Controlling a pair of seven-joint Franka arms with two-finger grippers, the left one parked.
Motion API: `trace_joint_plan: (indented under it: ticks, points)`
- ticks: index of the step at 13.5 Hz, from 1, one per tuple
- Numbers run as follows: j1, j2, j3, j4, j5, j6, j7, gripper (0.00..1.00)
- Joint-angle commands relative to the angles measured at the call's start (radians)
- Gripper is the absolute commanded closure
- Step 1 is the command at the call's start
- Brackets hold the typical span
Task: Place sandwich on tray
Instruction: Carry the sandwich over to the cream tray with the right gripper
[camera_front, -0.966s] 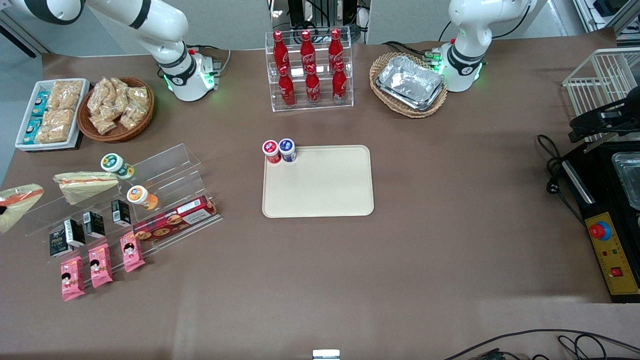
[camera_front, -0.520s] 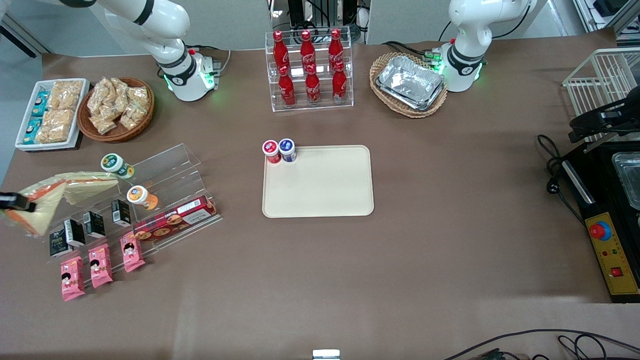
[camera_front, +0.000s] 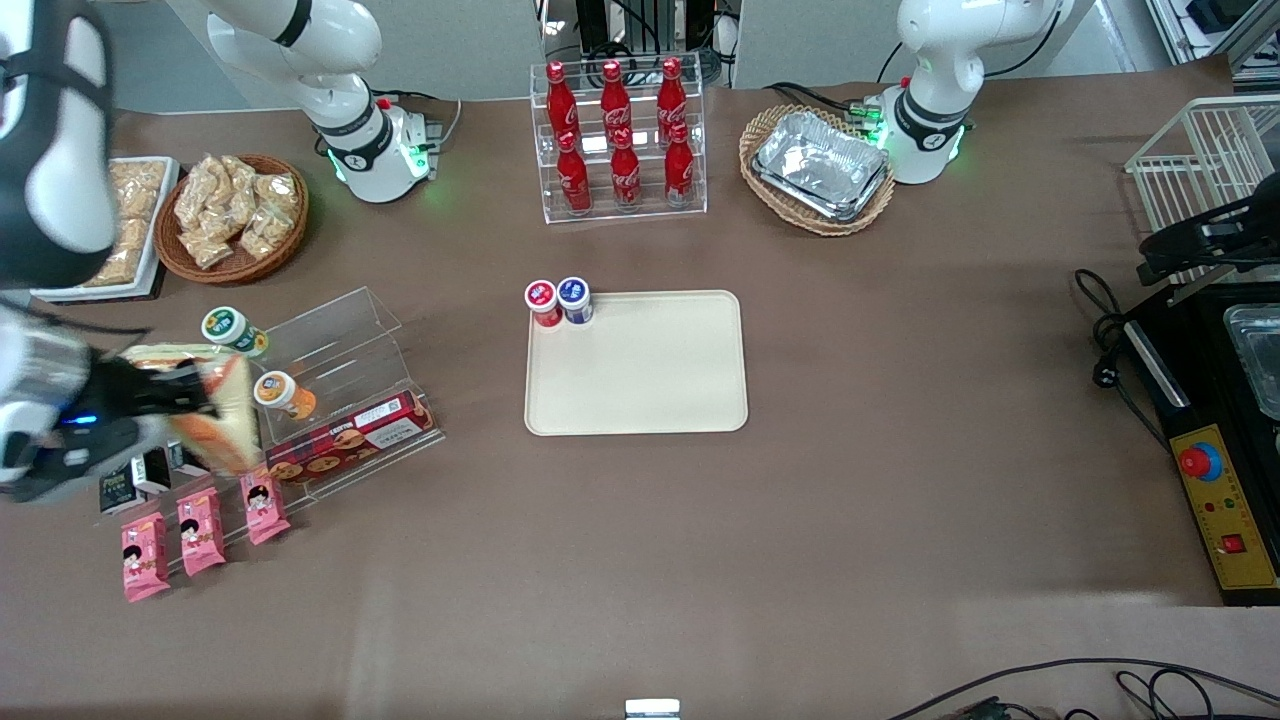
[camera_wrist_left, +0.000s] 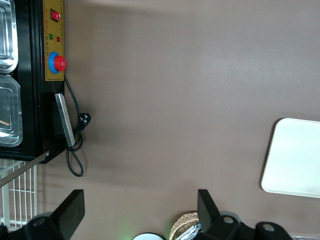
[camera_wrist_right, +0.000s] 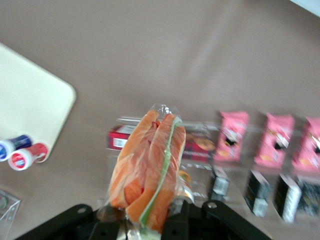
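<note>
The sandwich (camera_front: 218, 425), a wrapped wedge with orange filling, hangs above the clear acrylic shelf (camera_front: 330, 340) at the working arm's end of the table. My gripper (camera_front: 185, 398) is shut on it. In the right wrist view the sandwich (camera_wrist_right: 147, 170) stands up between the black fingers of the gripper (camera_wrist_right: 145, 222), above the shelf items. A second wrapped sandwich (camera_front: 160, 353) lies on the shelf, partly hidden by the gripper. The cream tray (camera_front: 650, 370) lies flat at the table's middle, well apart from the gripper; it also shows in the wrist views, tray (camera_wrist_right: 25, 100) and tray (camera_wrist_left: 295, 157).
A red-lidded cup (camera_front: 542, 301) and a blue-lidded cup (camera_front: 575, 298) stand at one tray corner. The shelf holds a biscuit box (camera_front: 350, 435), small black cartons (camera_front: 240, 425) and pink packets (camera_front: 200, 530). A cola bottle rack (camera_front: 618, 140), a foil-tray basket (camera_front: 818, 168) and a snack basket (camera_front: 232, 215) stand farther from the camera.
The gripper has carried the sandwich from the table's edge in over the acrylic shelf, toward the tray. The arm now shows large in the front view.
</note>
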Motion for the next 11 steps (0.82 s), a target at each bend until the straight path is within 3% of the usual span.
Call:
trace_joint_plan:
  ticks: [1, 3, 7, 11]
  points:
    - [0.009, 0.006, 0.156, -0.001, 0.002, 0.017, -0.084, 1.0]
    - [0.115, 0.029, 0.178, -0.006, -0.011, 0.051, -0.086, 1.0]
    - [0.353, 0.107, 0.178, -0.014, -0.108, 0.138, -0.101, 1.0]
    - [0.505, 0.19, 0.178, -0.017, -0.146, 0.24, -0.256, 1.0]
